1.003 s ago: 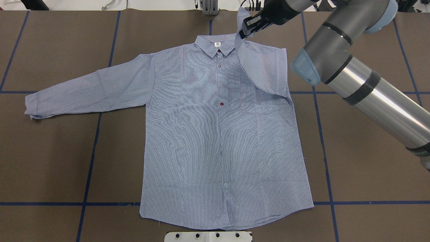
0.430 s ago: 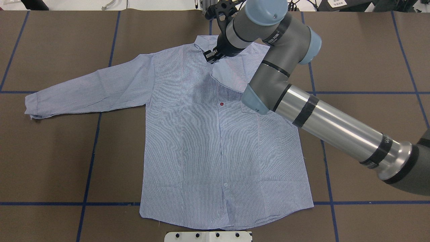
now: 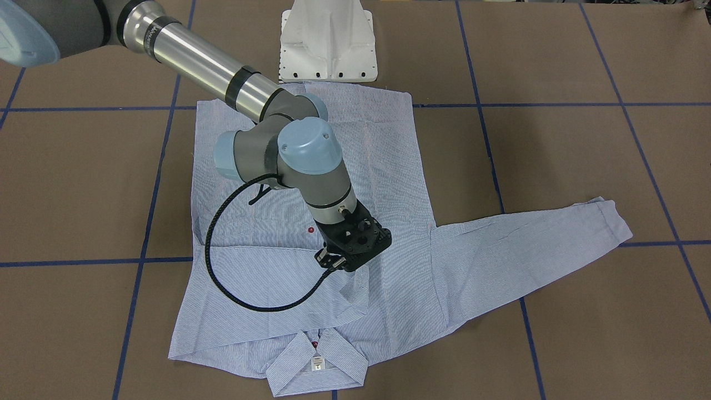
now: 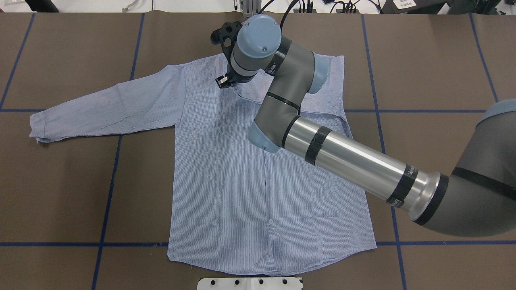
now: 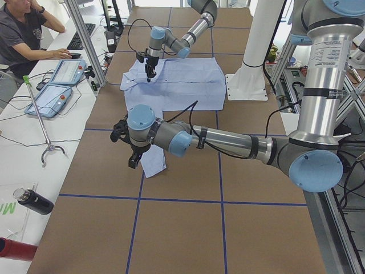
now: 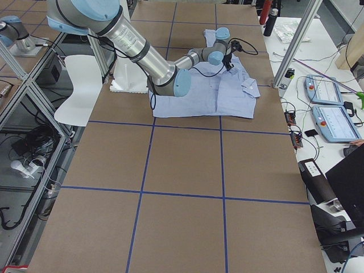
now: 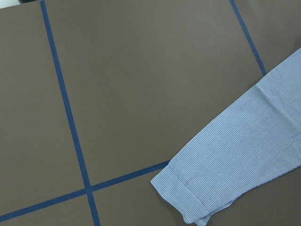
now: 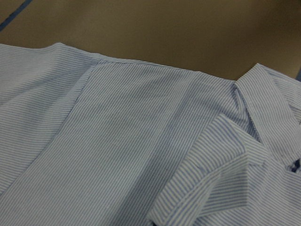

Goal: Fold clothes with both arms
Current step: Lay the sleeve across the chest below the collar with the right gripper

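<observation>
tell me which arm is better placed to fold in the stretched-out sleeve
Left. The left gripper hovers by that sleeve at its cuff; the right gripper is low over the chest of the shirt.

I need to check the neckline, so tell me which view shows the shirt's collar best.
Exterior front-facing: the collar lies unobstructed, with its label visible. In the overhead view, the right arm covers it. The right wrist view crops it at the frame edge, and the side views show it small.

readable text: none | shirt neck label (image 3: 318, 362): print too small to read
</observation>
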Motion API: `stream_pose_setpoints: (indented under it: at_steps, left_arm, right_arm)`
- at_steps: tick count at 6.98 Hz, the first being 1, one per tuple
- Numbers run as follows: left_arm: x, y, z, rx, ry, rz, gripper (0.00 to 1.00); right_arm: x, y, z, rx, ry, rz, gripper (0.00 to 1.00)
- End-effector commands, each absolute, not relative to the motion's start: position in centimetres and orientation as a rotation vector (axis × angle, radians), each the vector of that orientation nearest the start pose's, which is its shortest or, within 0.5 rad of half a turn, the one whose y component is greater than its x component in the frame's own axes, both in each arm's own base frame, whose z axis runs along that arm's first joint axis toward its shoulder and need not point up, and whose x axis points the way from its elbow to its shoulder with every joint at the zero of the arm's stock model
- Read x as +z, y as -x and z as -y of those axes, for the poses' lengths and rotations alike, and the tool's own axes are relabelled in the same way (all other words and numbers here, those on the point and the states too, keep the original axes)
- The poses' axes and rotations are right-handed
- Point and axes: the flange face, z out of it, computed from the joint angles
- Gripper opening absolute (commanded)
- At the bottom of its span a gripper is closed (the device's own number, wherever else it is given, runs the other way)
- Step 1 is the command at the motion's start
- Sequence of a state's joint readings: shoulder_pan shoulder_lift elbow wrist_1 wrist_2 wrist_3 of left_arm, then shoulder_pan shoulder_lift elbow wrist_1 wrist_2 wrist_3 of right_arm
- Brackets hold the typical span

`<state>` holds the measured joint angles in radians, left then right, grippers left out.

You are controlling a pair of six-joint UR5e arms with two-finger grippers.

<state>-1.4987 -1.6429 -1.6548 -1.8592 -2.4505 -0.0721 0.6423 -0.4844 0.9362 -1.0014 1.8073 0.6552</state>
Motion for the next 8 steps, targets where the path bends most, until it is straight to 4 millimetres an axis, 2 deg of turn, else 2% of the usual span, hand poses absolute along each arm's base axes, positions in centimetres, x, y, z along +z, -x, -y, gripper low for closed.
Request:
stream_pose_setpoints:
  at_steps: [1,2,6,7,8]
  left_arm:
    - [54.1,1.8,53.8,0.195,-0.351,-0.892,1.0]
    - [54.0,1.8,53.8,0.195,-0.352,-0.892,1.0]
    - [53.7,1.8,53.8,0.198,-0.356,-0.893,1.0]
    - [53.8,1.8,53.8,0.197,-0.355,-0.893,1.0]
    - [53.6,1.8,53.9,0.201,-0.364,-0.892,1.0]
  right_arm:
    - [14.6,66.3,58.0,-0.362,-0.638,0.842,0.99]
    - [14.3,67.0,57.3,-0.361,-0.651,0.832,1.0]
    - [14.7,66.9,57.5,-0.358,-0.646,0.818,1.0]
    - [15.4,66.6,57.9,-0.351,-0.638,0.806,1.0]
    - [16.0,65.2,59.3,-0.334,-0.624,0.79,1.0]
